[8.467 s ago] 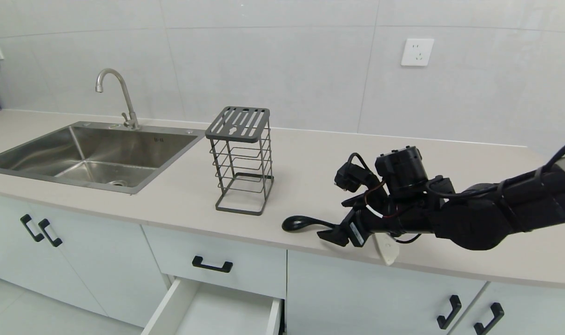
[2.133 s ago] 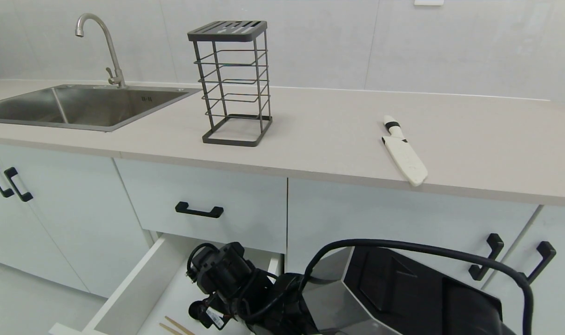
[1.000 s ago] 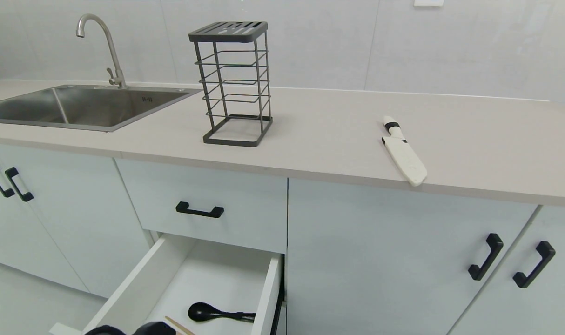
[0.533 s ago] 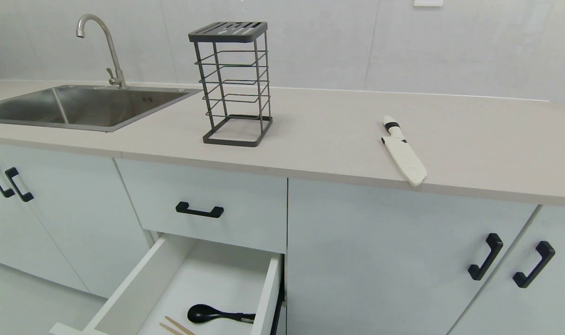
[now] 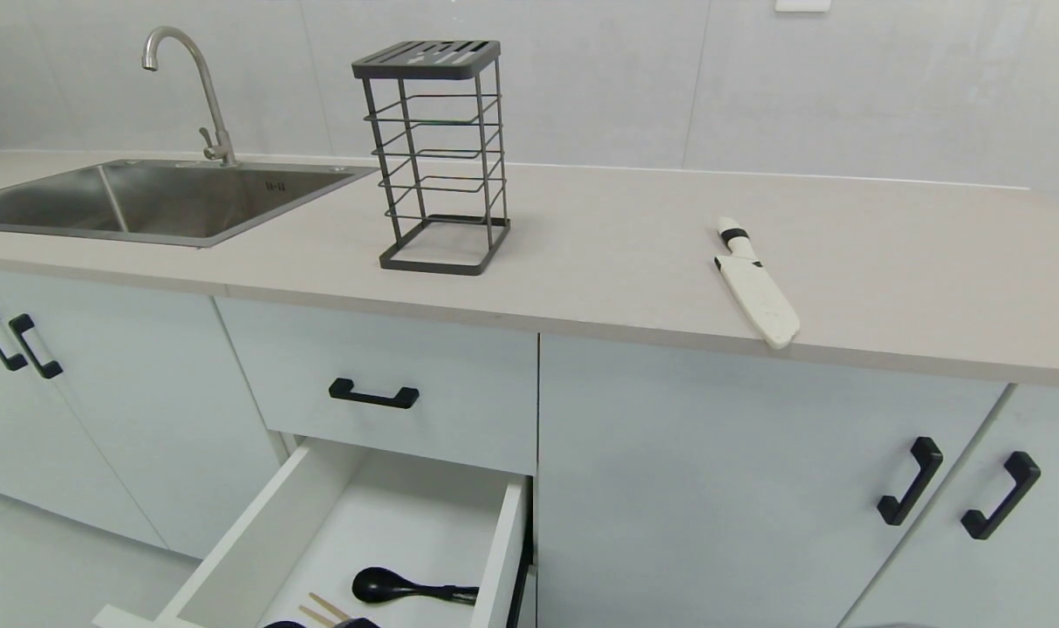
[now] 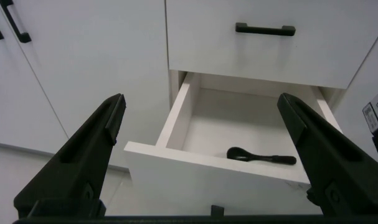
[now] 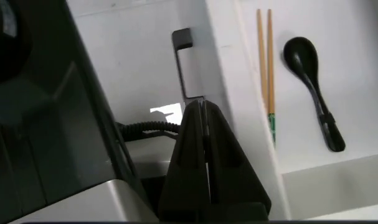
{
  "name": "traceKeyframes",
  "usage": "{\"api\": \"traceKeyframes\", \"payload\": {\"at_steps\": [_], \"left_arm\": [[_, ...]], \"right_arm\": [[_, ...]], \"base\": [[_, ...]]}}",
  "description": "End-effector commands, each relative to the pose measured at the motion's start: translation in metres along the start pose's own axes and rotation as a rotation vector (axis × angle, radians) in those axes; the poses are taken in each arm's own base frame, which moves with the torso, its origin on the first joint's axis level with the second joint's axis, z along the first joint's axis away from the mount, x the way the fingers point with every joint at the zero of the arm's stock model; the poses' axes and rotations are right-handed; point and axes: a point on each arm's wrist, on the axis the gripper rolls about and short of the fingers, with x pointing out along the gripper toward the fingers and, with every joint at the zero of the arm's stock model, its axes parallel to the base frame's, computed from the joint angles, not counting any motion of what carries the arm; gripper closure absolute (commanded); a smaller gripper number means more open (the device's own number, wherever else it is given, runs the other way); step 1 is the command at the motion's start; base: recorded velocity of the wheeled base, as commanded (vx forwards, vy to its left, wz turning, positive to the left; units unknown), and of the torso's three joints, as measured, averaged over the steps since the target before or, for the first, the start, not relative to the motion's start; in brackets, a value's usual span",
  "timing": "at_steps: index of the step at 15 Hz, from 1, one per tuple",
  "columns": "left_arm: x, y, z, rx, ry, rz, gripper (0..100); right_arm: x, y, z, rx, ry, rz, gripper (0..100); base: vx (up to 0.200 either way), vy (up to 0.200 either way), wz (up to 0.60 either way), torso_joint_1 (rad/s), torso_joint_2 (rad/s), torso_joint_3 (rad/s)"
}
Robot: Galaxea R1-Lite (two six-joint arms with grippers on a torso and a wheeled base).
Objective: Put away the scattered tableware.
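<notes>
Before the drawer (image 6: 175, 117), left gripper (image 6: 200, 102) gapes wide, empty.

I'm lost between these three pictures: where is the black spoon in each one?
Head view: the black spoon lies in the open drawer, near the picture's bottom edge, beside the chopsticks.
Left wrist view: it lies on the drawer's white floor.
Right wrist view: it lies alongside the chopsticks.
Shared landmark: the open drawer.

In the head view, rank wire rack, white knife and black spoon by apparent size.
Largest: wire rack. The white knife and black spoon look similar in length; their distances from the camera differ, so unranked.
</notes>
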Motion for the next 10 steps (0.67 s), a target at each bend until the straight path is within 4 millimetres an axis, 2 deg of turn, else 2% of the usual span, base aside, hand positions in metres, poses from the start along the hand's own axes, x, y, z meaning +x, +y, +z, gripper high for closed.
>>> {"api": "traceKeyframes", "payload": {"at_steps": [1,2,3,4,10], "left_arm": [[0.000,0.000,0.000,0.000,0.002,0.000,0],[0.000,0.000,0.000,0.000,0.002,0.000,0],[0.000,0.000,0.000,0.000,0.002,0.000,0],[0.000,0.000,0.000,0.000,0.002,0.000,0],[0.000,0.000,0.000,0.000,0.002,-0.001,0]], "right_arm": [[0.002,-0.007,-0.002,0.013,0.008,-0.027,100],[0.003,-0.015,-0.001,0.023,0.005,-0.066,100],[0.003,-0.036,0.002,0.048,-0.012,-0.191,100],[0.003,-0.045,0.003,0.054,-0.017,-0.246,100],[0.003,-0.039,0.002,0.039,-0.013,-0.234,100]], "base": [[0.000,0.000,0.00,0.000,0.00,0.000],[0.000,0.000,0.00,0.000,0.00,0.000],[0.000,0.000,0.00,0.000,0.00,0.000],[0.000,0.000,0.00,0.000,0.00,0.000],[0.000,0.000,0.00,0.000,0.00,0.000]]}}
